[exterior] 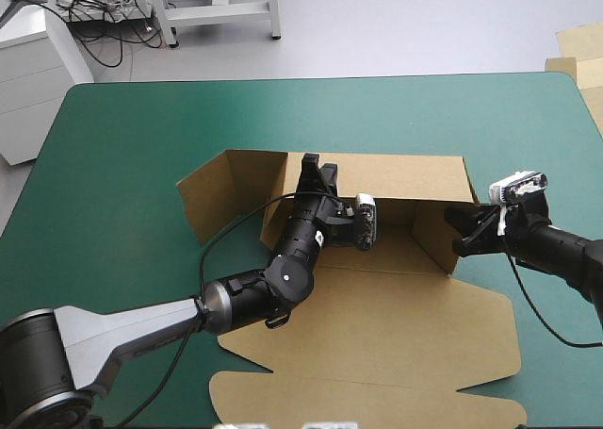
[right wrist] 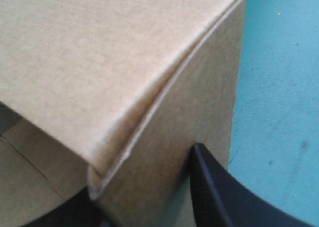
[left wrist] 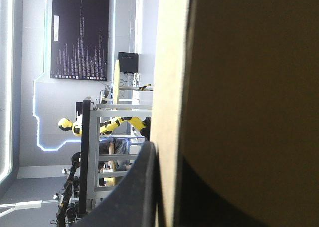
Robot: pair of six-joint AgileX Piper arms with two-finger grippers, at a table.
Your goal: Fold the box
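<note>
Teal-green table (exterior: 122, 165), pale grey floor (exterior: 396, 24) beyond, white cabinet (exterior: 28, 80) at left, white stand legs (exterior: 219, 12), floor cables (exterior: 94, 19)

The brown cardboard box (exterior: 377, 306) is dull paper board, a little rough. The teal-green table cover (exterior: 122, 165) looks smooth and not shiny. The black curved finger (right wrist: 224, 197) looks like dull plastic.

Box (exterior: 396, 316) lies on table (exterior: 122, 146), its top panel lying between the fingers of left claw (exterior: 318, 172), its right corner between those of right claw (exterior: 458, 225).
</note>
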